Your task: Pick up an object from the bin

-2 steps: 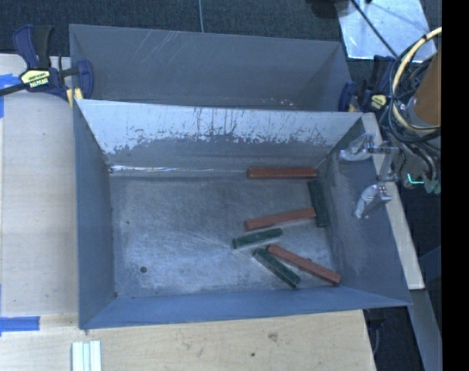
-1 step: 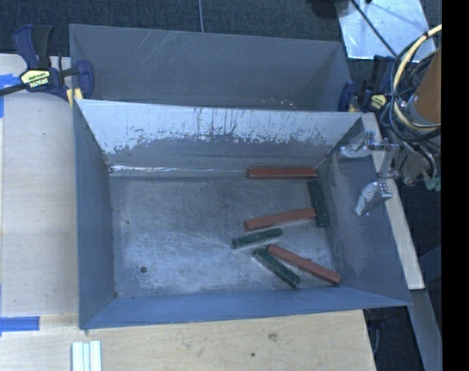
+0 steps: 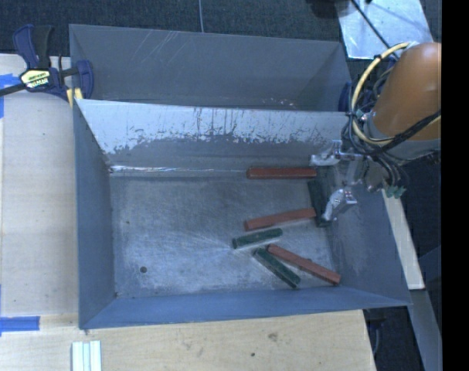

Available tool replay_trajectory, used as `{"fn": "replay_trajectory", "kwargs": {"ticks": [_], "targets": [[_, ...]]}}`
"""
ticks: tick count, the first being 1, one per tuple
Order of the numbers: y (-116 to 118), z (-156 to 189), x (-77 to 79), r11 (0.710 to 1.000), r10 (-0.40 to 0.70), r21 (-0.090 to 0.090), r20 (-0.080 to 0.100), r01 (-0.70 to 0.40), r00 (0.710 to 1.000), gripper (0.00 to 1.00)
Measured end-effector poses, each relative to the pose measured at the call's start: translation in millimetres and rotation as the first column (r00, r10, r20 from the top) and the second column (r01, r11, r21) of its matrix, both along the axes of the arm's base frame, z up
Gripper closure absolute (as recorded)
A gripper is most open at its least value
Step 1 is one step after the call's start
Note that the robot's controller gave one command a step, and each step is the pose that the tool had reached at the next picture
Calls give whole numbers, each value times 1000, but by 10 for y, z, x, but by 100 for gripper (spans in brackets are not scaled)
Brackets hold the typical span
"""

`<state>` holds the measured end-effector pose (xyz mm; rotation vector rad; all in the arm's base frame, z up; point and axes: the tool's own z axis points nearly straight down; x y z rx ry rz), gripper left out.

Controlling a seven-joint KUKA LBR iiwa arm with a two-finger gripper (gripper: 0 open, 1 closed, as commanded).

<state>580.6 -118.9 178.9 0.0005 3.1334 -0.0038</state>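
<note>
1. The thing nearest the tool is a dark bar. It lies on the floor by the right wall, running front to back.
2. The gripper (image 3: 328, 207) is low in the bin with its tip at that bar. I cannot tell whether it is open or closed, and nothing shows in its hold.
3. Judged from this, the step in hand is settling on a grasp; no lift has begun.
4. To do it well, the gripper should probably close across the bar's narrow width rather than along its length. It should also take the bar somewhat in from the end, so that the bar does not swing or slip out when raised.
5. Just below a reddish-brown bar to the left lies a dark green stick (image 3: 257, 239), near it but apart. A straight descent should leave it undisturbed.
6. Further toward the front, a second dark green stick (image 3: 276, 268) and a second reddish-brown bar (image 3: 304, 264) lie side by side, close or touching.
7. A third reddish-brown bar (image 3: 282, 173) lies along the foot of the back wall, its right end close beside the tool's tip.
8. The right wall of the grey metal bin (image 3: 361, 246) slopes up close beside the gripper, so a vertical lift is the safer one.
</note>
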Motion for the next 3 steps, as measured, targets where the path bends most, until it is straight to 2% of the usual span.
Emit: {"fn": "replay_trajectory", "kwargs": {"ticks": [1,2,3], "targets": [[379,-189,339,989,150,1,-4,-150,989,0],[92,-468,331,988,-155,3,-6,155,988,0],[140,-603,294,995,-101,0,0,101,995,0]]}}
